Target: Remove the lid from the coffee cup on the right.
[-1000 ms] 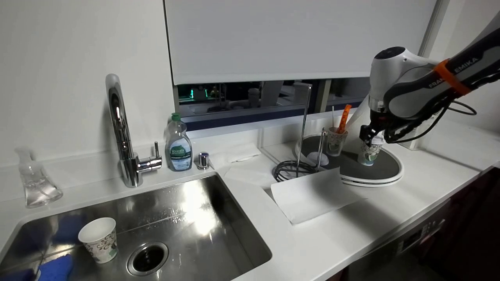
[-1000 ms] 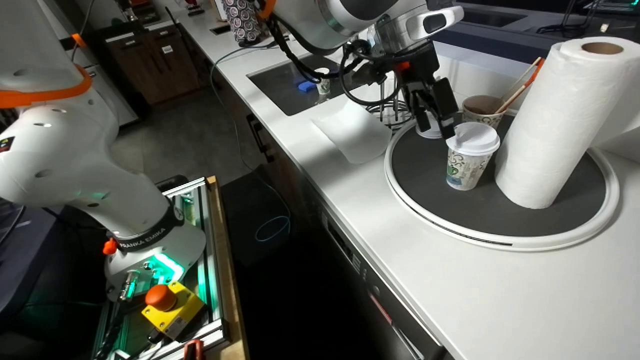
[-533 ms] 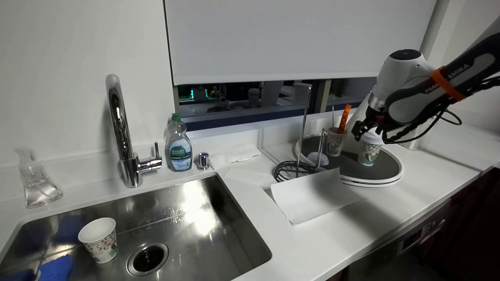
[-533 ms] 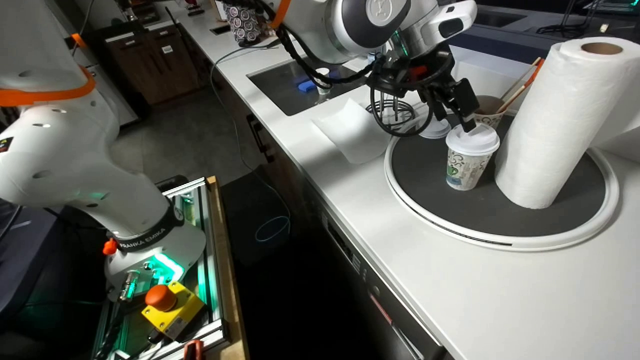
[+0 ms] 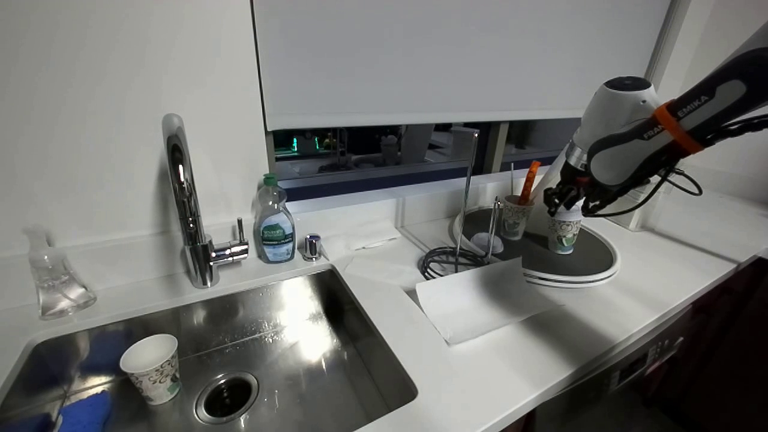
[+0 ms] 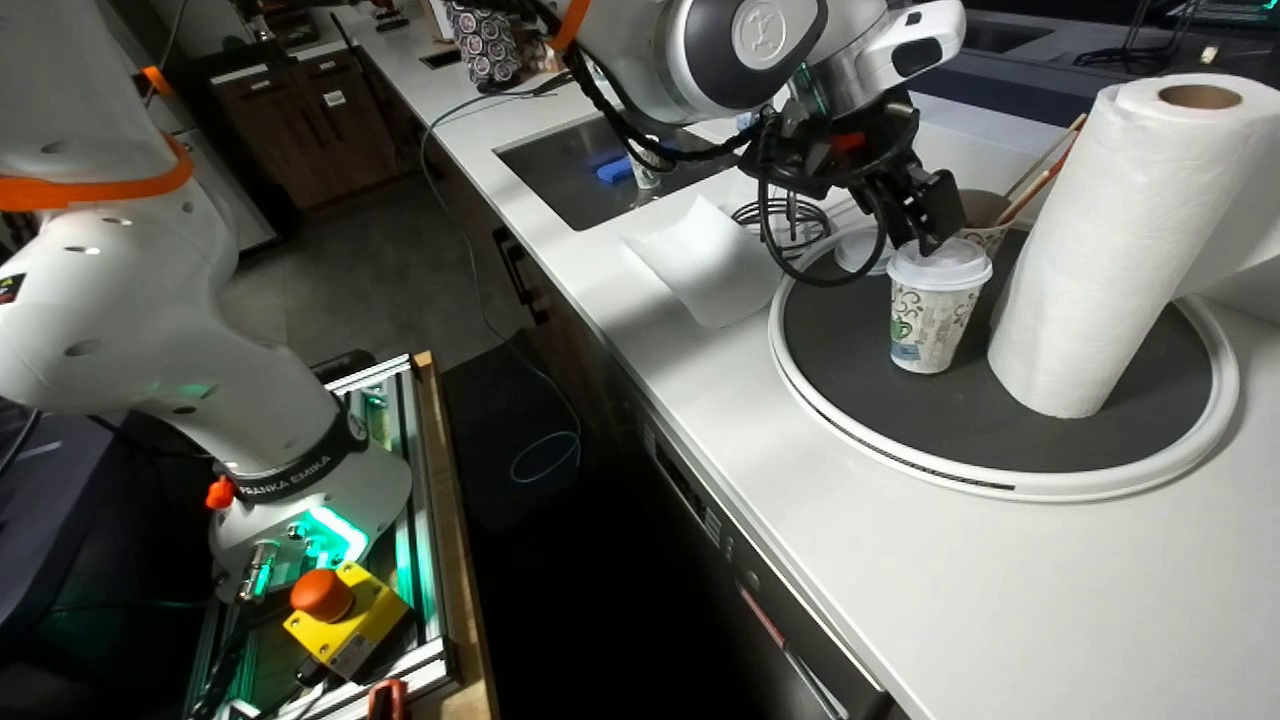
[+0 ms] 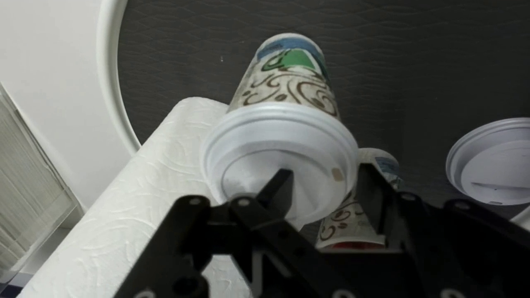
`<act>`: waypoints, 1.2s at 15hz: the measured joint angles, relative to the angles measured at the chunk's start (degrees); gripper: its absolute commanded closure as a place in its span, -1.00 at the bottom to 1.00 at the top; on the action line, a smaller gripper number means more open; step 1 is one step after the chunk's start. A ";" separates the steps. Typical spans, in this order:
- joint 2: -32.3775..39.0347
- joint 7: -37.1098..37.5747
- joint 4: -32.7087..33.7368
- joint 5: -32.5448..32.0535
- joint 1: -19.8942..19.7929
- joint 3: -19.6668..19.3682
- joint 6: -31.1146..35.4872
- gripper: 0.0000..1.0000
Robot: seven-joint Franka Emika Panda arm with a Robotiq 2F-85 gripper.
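Note:
The coffee cup (image 6: pixel 928 325), a paper cup with a brown swirl and green print, stands upright on the dark round turntable in both exterior views. On top of it sits its round white lid (image 6: pixel 950 262). In the wrist view the lid (image 7: pixel 281 128) faces me, with the cup (image 7: pixel 290 80) behind it. My gripper (image 7: pixel 326 176) is partly open; the left finger (image 7: pixel 281 190) lies across the lid's top, and the right finger (image 7: pixel 374 198) is just beyond its right rim. That rim stands between them with a visible gap. Whether either finger touches it, I cannot tell.
A tall paper towel roll (image 6: pixel 1120 250) stands close beside the cup. Behind the gripper is a cup with utensils (image 5: pixel 517 219). Another white lid (image 7: pixel 495 165) lies on the turntable (image 6: pixel 870 400). A wire stand (image 5: pixel 459 258) and paper sheet (image 5: pixel 489 300) sit near the sink (image 5: pixel 282 360).
My gripper moved sideways and turned, and its jaws have drawn closer together. The cup and turntable have shifted slightly.

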 measured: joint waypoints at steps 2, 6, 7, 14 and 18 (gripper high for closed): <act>-0.11 -0.41 0.02 0.02 0.02 -0.31 0.00 0.97; -0.17 -0.54 -0.01 0.02 0.28 -0.82 0.01 1.00; -0.16 -0.54 -0.09 0.02 0.36 -0.96 0.01 0.95; -2.88 1.46 -0.21 -4.80 2.29 -4.88 0.00 0.95; -6.62 1.13 -1.67 -5.68 2.49 -4.29 -0.74 0.95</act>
